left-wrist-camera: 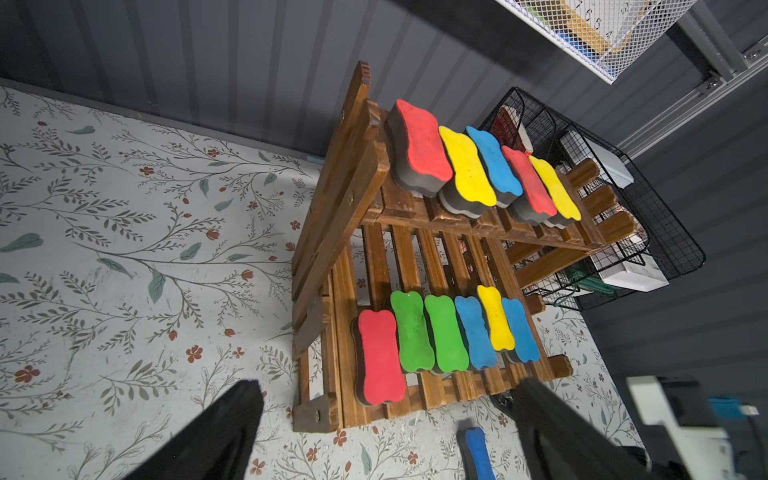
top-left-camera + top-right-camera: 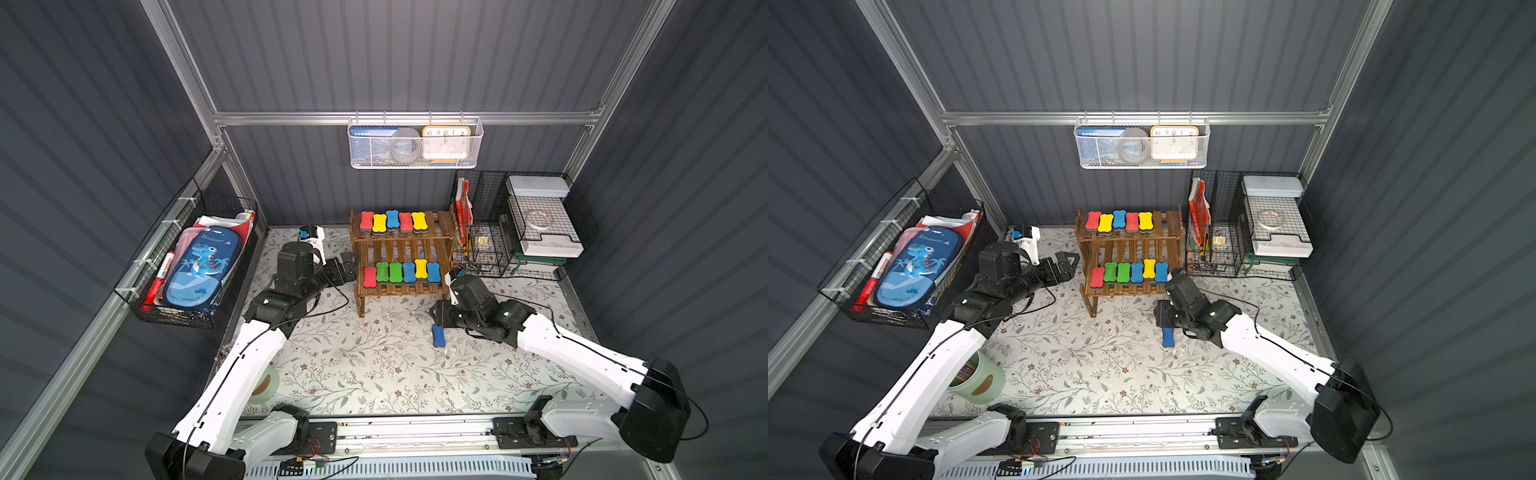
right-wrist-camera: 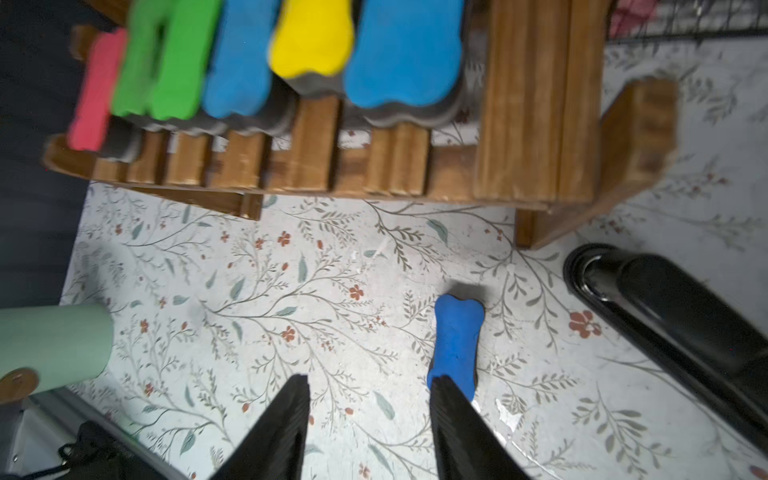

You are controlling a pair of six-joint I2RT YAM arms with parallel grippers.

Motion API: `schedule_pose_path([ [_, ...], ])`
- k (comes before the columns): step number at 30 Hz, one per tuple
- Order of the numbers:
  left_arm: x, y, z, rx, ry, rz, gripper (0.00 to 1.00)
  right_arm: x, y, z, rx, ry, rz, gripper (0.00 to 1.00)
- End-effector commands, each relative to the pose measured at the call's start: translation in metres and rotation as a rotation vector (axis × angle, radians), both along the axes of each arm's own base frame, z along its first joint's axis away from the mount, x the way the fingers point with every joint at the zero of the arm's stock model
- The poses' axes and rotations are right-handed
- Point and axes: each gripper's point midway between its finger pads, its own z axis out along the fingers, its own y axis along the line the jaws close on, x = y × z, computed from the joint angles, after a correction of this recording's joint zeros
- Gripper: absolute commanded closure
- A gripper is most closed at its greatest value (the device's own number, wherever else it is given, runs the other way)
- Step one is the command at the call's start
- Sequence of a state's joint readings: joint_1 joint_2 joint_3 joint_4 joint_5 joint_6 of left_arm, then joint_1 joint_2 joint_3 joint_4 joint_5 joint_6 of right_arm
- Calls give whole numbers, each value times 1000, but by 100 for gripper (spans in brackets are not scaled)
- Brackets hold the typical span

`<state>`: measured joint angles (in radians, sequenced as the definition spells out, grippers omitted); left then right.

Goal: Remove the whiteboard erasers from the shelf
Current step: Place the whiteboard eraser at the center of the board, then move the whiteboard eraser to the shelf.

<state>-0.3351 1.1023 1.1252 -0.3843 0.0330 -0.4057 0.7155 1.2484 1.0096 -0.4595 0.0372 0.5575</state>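
Far to the left of the shelf, a blue pencil case has the word "Dinosaur" on it and a picture of a dinosaur. High above the shelf, a clock in a white basket shows the numbers 10, 11, 12, 1 and 2.

The erasers are small and shaped like bones, with bright tops and dark grey bottoms. Five sit on the top step of the shelf: red, yellow, blue, red, yellow. Six sit on the low step: red, green, green, blue, yellow, blue. The yellow one there rides up on its blue neighbours. One more blue eraser lies on the flowery table, just in front of the shelf's right end.

A red marker lies beside the pencil case. A green cup stands well in front of the shelf, to its left. The left gripper hangs just beside the shelf's left end, its jaws spread wide with nothing in them. The right gripper is low in front of the shelf's right end. Its jaws are apart and hold nothing; one finger covers the end of the blue eraser on the table. A black wire rack stands right against the shelf's right side.
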Motion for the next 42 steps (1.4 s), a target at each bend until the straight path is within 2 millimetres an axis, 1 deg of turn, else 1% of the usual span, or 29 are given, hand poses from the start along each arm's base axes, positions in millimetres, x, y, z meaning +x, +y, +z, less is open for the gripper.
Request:
schedule_pose_path([
  [1,-5,-1,10,9,-25,-25,1,2,-2,54,-65,-99,79,49],
  [3,-6,-1,11,7,-27,-23,1,15,-7,81,-124,-137,61,49],
  [4,-6,0,12,5,-30,-21,1,24,-8,88,-150,-139,58,49],
  [9,-6,1,15,1,-34,-11,1,68,4,133,-101,-157,51,49],
  [10,-7,2,16,1,-36,-8,1,77,7,141,-91,-168,52,49],
  [12,-7,3,18,1,-40,-4,1,97,7,147,-99,-169,38,49],
  [15,-7,3,21,0,-45,-1,1,125,7,148,-133,-138,27,51],
  [18,-8,4,23,-2,-48,-1,1,143,10,150,-186,-146,26,51],
  [20,-8,4,23,1,-48,2,1,152,13,150,-206,-150,29,51],
  [24,-8,5,22,2,-45,4,1,168,18,144,-225,-151,15,49],
  [27,-7,4,22,2,-42,2,1,177,22,141,-220,-159,8,46],
  [31,-7,4,22,4,-41,2,1,183,25,142,-218,-179,3,43],
  [37,-6,3,21,3,-39,2,1,194,29,144,-213,-205,-6,42],
  [42,-6,3,21,2,-39,3,1,201,34,139,-209,-207,-4,42],
])
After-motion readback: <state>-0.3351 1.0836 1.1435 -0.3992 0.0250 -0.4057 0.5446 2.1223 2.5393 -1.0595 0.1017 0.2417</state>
